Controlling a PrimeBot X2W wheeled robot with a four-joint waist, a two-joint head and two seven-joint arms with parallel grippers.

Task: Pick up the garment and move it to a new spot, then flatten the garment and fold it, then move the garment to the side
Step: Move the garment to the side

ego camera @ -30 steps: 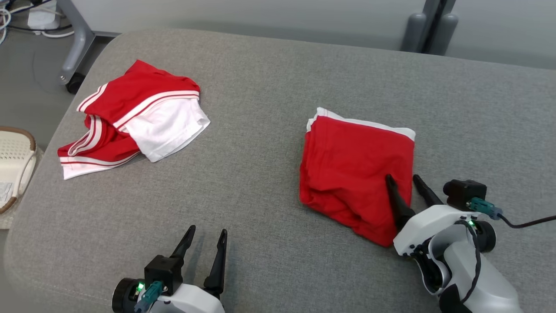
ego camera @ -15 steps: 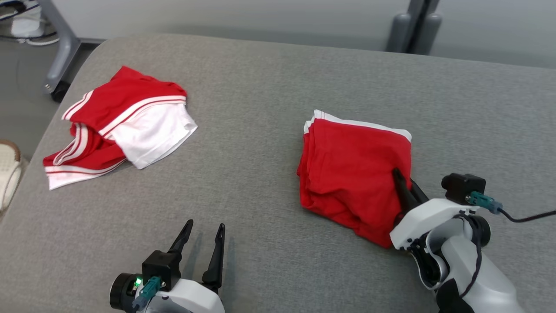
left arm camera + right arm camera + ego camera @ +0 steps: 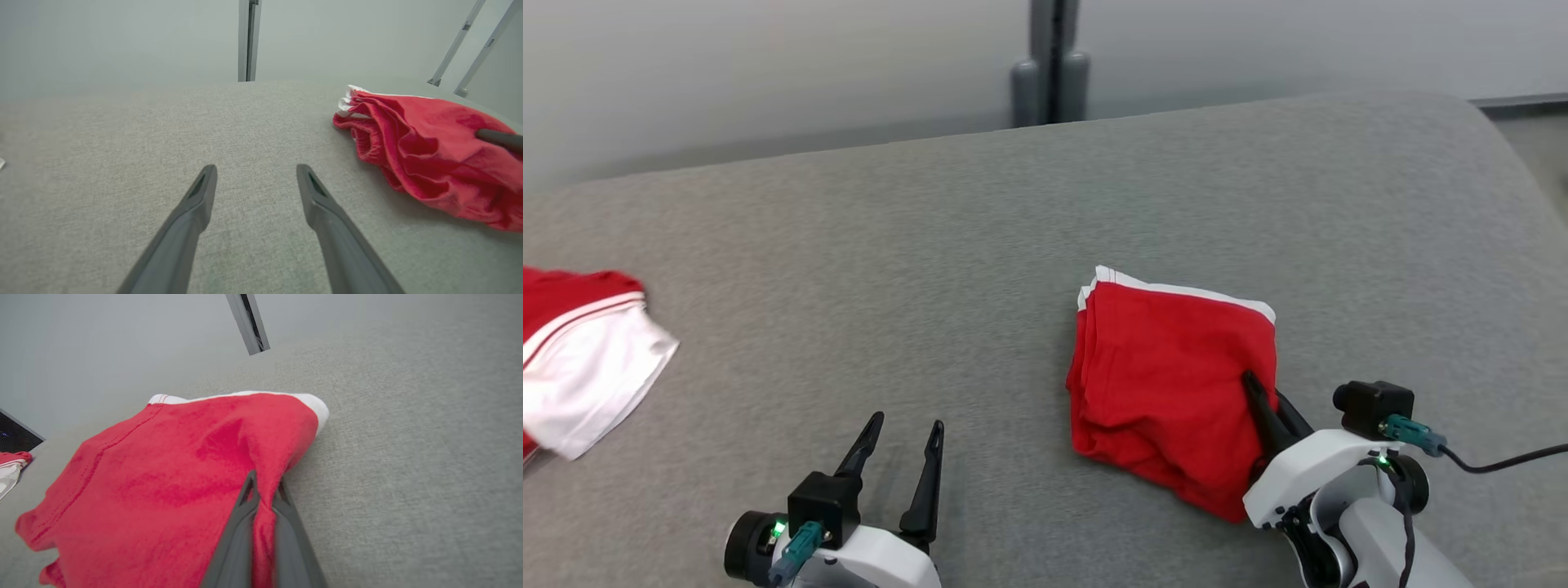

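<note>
Inspector: Step in hand?

Technician: Judged to be the last one, the move to the side. The folded garment (image 3: 1168,392) lies on the grey surface (image 3: 849,269), right of the middle and toward the near edge. The right gripper (image 3: 1262,390) is pinched tight on the garment's near right edge, with red cloth between its fingers (image 3: 235,539).

Inspector: Left gripper?

Technician: The left gripper (image 3: 907,420) holds nothing. Its fingers are spread wide above bare surface by the near edge.

Inspector: Next move?

Technician: Probably a low lift and carry toward the right edge. There is one pinch point only, so the layers may sag or unfold. The carry calls for a slow pace.

Inspector: Count?

Technician: Two garments: one folded, and one loose red-and-white garment (image 3: 588,351) at the left edge. Two grippers.
</note>
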